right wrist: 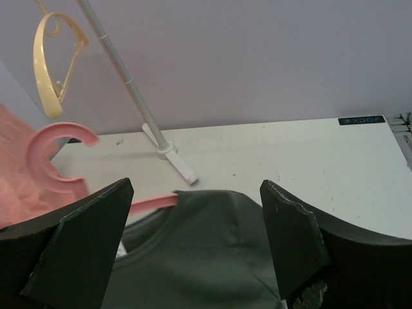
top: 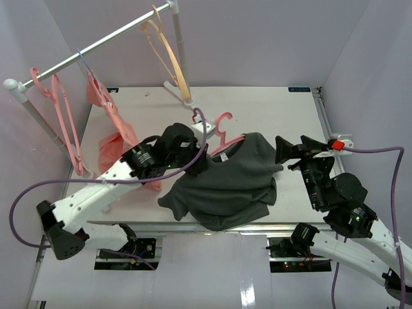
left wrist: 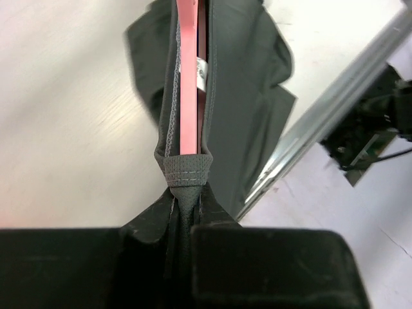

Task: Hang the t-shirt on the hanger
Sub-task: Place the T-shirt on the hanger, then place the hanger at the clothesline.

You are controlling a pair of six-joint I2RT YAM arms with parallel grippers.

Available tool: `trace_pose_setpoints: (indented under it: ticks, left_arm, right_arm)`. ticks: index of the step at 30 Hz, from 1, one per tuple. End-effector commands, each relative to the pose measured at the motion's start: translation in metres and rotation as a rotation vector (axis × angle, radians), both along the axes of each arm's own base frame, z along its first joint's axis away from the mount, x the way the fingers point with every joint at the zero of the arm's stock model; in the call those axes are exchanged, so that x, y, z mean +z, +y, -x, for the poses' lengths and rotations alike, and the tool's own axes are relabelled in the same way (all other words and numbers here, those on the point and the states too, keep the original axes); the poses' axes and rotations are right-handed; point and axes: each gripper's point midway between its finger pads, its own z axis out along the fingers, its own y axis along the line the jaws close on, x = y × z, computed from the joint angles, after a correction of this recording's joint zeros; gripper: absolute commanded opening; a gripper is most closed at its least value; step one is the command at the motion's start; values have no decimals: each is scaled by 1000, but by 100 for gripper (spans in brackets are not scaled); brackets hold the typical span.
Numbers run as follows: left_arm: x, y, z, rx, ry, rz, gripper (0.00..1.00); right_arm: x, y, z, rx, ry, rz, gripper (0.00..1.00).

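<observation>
The dark charcoal t-shirt (top: pixel 228 183) hangs from my left gripper over the table's front middle. The salmon-pink hanger (top: pixel 223 127) is at its collar, hook toward the back, one shoulder inside the neck opening. My left gripper (top: pixel 205 153) is shut on the collar hem (left wrist: pixel 187 170). In the left wrist view the hanger's pink bar (left wrist: pixel 188 77) runs inside the neck of the t-shirt (left wrist: pixel 248 96). My right gripper (top: pixel 281 154) is open and empty just right of the shirt's shoulder. In the right wrist view it (right wrist: pixel 195 187) faces the t-shirt (right wrist: pixel 193 257), with the hanger's hook (right wrist: pixel 55 145) at the left.
A clothes rail (top: pixel 96 45) crosses the back left, bearing a tan-yellow hanger (top: pixel 168 55), pink hangers (top: pixel 64 122) and a salmon-pink garment (top: pixel 114 145). The rail's upright and foot (right wrist: pixel 177 161) stand behind the hanger. The shirt's lower hem reaches the table's front edge (top: pixel 257 225).
</observation>
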Motion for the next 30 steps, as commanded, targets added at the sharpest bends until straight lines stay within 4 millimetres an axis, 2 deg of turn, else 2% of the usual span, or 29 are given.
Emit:
trace_pose_setpoints:
  ticks: [1,6,8,11,13,19,25,28,30]
  left_arm:
    - [11,73,-5,287,-92,-77,0]
    - [-9,104,5,431,-25,-130,0]
    - [-12,120,-1,557,-36,-128,0]
    - [4,140,-7,692,-100,-52,0]
    - [14,147,-7,737,-117,-3,0]
    - [30,176,-15,920,-174,-6,0]
    - [99,167,-48,1049,-304,207,0]
    - [110,152,-70,1104,-336,183,0]
    - [126,145,-81,1134,-350,174,0]
  right_arm:
    - [-2,-20,3,-67,3,-20,87]
    - [2,-21,3,-68,1,-27,87]
    - [2,-20,3,-65,1,-24,86]
    - [1,-20,3,-67,1,-21,86]
    - [1,-22,3,-71,0,-17,86]
    - [-1,-23,2,-81,3,-10,86]
    - [-5,-17,-1,-78,17,5,86]
    - [-7,-15,-2,-79,20,24,86]
    - [-8,-16,-2,-80,22,29,86]
